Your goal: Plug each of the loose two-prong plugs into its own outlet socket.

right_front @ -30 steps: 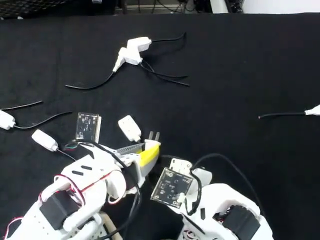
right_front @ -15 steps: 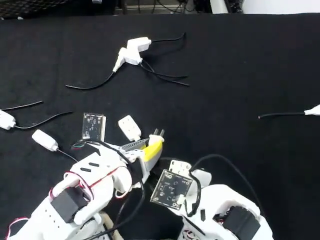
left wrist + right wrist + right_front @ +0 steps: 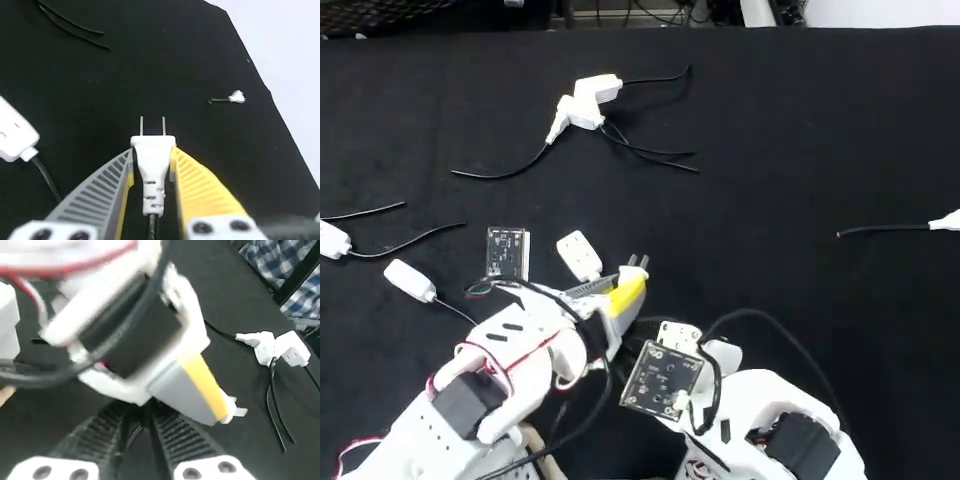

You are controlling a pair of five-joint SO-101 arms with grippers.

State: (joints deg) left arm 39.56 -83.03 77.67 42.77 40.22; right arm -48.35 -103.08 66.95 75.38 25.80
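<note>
With the left pincer (image 3: pixel 152 150) clamped tight on the two-prong plug (image 3: pixel 151 167), held over the bench (image 3: pixel 770 150) just beside the loose white socket (image 3: pixel 579 256), guard against off-axis approach bending prongs or shoving the socket away.

Held plug (image 3: pixel 152 165): white, two prongs, black cord; clamped between the left gripper's (image 3: pixel 152 150) fingers, prongs aimed at one o'clock.
Socket block (image 3: pixel 579 255): white, just at ten o'clock of it, apart.
Joined pair (image 3: pixel 585 103): white, touching, table's eleven o'clock.
Another socket block: eight o'clock (image 3: pixel 410 281). Loose plugs: nine o'clock edge (image 3: pixel 332 240), three o'clock edge (image 3: pixel 947 220).
</note>
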